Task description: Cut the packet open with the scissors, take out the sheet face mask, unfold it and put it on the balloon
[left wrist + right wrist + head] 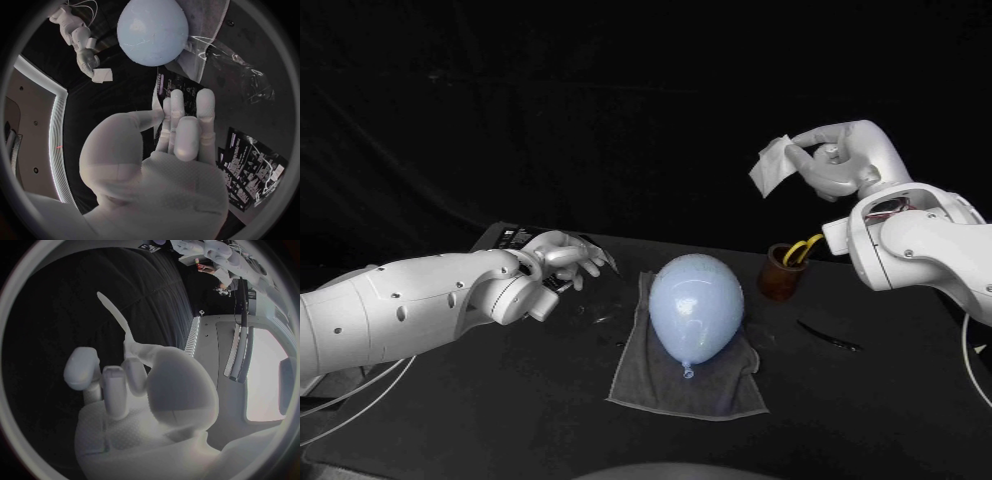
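The right hand (837, 160), raised above the table's back right corner, pinches the folded sheet mask (772, 167), which its own wrist view shows edge-on. The left wrist view shows the left hand's (165, 170) fingers (187, 125) bent and unevenly spread beside the black packet (251, 169); whether they hold anything cannot be told. The balloon (697, 305) lies on a grey cloth (692, 385) mid-table.

I see the balloon (697, 305) on a cloth (661, 388) mid-way across the table (473, 420), the scissors (803, 247) standing in a cup (779, 280) just to its right, the packet (506, 236) behind the left hand (563, 260), and the sheet face mask (769, 166) raised in the right hand (837, 160).
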Tool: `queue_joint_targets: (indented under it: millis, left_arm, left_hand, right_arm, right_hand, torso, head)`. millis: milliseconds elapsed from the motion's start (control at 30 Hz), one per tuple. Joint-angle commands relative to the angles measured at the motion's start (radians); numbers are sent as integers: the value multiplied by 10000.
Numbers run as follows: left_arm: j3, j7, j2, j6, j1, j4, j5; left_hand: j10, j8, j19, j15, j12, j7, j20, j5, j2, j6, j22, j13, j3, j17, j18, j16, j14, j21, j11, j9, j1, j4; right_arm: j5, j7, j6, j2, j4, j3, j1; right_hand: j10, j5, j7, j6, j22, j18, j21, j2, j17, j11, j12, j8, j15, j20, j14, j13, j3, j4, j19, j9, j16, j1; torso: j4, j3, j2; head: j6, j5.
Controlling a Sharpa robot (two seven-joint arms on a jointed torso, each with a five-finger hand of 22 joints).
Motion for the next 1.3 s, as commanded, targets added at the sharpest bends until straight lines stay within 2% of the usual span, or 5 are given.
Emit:
queue_joint_targets:
  millis: [33,300,700,900,1300]
  left_arm:
    - [-6,82,-153,-206,-202,118,586]
    - [-138,-312,-829,-79,-586,675,731]
    - [-549,-1793,-1844,414,-682,1403,300]
    - [-637,-2759,-2037,1267,-688,1619,-85]
    - [-681,-3504,-1996,2364,-689,1299,-599]
  left_hand:
    - [59,35,-76,-31,47,21,10,33,95,59,15,9,1058,-2,128,42,-21,50,25,19,-41,-1072]
    - [51,30,-94,-29,41,21,14,32,108,51,18,8,1052,-104,129,-12,-63,53,27,22,-80,-1048]
    - [-78,-26,-191,-2,-32,54,38,28,50,-61,9,-14,1005,-476,128,-238,-239,30,59,21,-200,-1041]
    - [-545,-149,-398,140,-232,238,148,22,-439,-429,-48,-65,655,-1318,108,-769,-686,-82,225,26,-249,-1282]
    - [-2671,-680,-1083,787,446,1039,767,39,-1233,-3084,-95,317,-897,-2915,132,-1566,-2045,-176,981,-206,1053,-1954]
  right_arm:
    - [-38,-48,225,-43,54,1,-28]
    - [-63,-104,284,-156,136,-13,-79]
    - [-109,-173,331,-223,188,-35,-145]
    - [-114,-222,415,-215,170,-47,-177]
    - [-116,-341,656,-248,167,-62,-208]
  right_hand:
    - [159,48,-226,309,9,177,34,-25,1421,-62,-36,701,-71,-40,820,852,38,55,32,862,68,114]
    - [157,48,-224,295,6,178,27,-21,1422,-60,-40,706,-71,-41,820,851,42,60,29,879,69,118]
    - [152,48,-223,282,15,176,36,-17,1417,-59,-57,711,-70,-42,819,842,46,64,34,896,67,122]
    - [152,48,-223,282,15,176,36,-17,1417,-59,-57,711,-70,-42,819,842,46,64,34,896,67,122]
    - [144,47,-220,256,18,176,33,-13,1420,-57,-83,727,-69,-44,819,829,53,73,32,936,68,132]
  torso:
    - [2,18,8]
    - [3,46,-19]
    - [6,90,-88]
    - [2,78,-80]
    - [-13,74,-58]
  head:
    - [-247,418]
    - [-437,743]
    - [-579,1025]
    - [-574,1068]
    - [-552,978]
